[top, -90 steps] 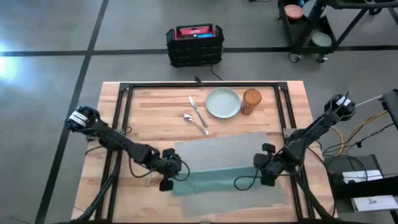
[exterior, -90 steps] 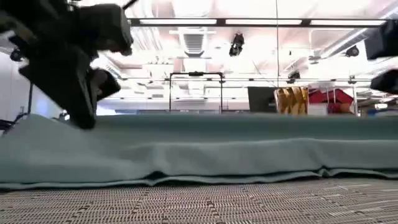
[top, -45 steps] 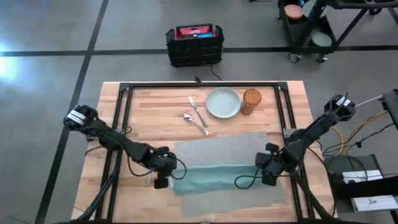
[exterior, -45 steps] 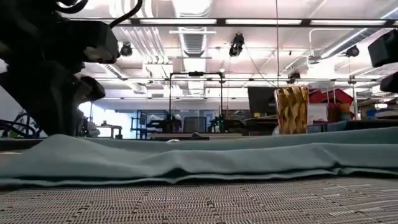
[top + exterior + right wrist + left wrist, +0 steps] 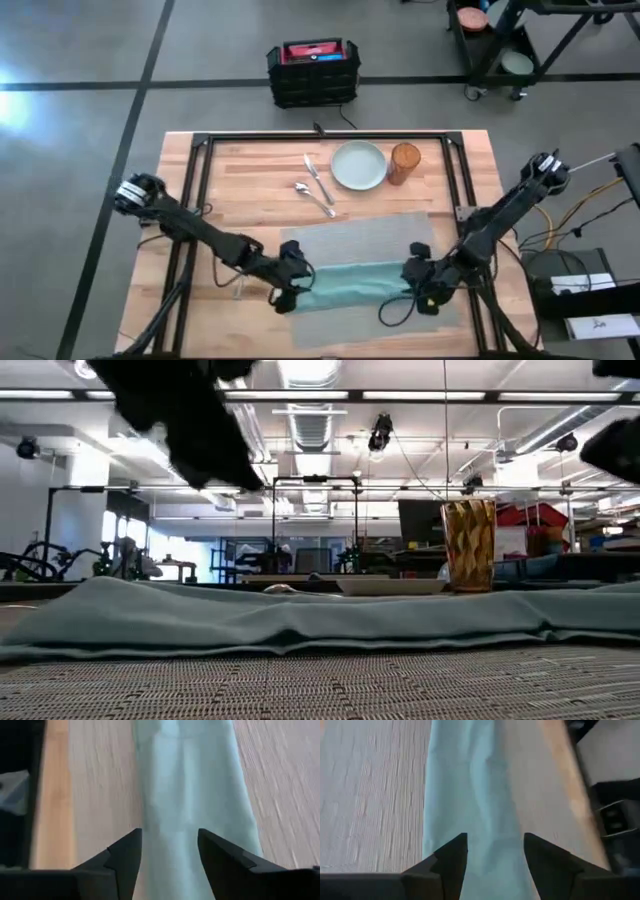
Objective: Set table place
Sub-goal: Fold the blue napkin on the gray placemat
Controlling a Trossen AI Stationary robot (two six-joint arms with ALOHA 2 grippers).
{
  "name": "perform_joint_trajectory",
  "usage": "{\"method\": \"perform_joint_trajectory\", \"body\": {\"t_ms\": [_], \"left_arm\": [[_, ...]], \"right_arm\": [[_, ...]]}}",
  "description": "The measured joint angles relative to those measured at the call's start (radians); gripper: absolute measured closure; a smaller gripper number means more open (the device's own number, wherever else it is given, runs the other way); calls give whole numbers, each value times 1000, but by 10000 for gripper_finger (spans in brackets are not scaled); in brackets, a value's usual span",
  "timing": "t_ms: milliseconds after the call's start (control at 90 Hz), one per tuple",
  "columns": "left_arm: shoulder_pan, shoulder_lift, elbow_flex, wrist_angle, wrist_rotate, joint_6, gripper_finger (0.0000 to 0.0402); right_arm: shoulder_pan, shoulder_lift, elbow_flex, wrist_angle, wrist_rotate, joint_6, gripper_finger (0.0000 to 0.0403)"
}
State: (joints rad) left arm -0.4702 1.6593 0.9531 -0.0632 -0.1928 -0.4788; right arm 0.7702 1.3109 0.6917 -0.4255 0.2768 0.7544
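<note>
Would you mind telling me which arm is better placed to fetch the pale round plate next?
Probably the right. The pale round plate lies right of the table's middle, beside the amber glass. The right gripper and the left gripper both hover open over the teal cloth napkin.

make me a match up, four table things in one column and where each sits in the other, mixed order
Things:
1 napkin
2 glass
3 plate
4 spoon

Places:
A between knife and glass
B lying along the placemat's near part
C right of the plate
D on bare wood, left of the plate, beyond the placemat

Pairs: 1-B, 2-C, 3-A, 4-D
</note>
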Motion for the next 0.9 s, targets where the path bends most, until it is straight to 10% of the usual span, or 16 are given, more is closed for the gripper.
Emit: {"method": "perform_joint_trajectory", "body": {"t_ms": [356, 900], "left_arm": [[-16, 169, 6, -58, 119, -107, 270], [-18, 137, 0, -131, 127, -113, 284]], "right_arm": [[25, 200, -38, 63, -60, 71, 277], [58, -25, -44, -202, -313, 304, 244]]}}
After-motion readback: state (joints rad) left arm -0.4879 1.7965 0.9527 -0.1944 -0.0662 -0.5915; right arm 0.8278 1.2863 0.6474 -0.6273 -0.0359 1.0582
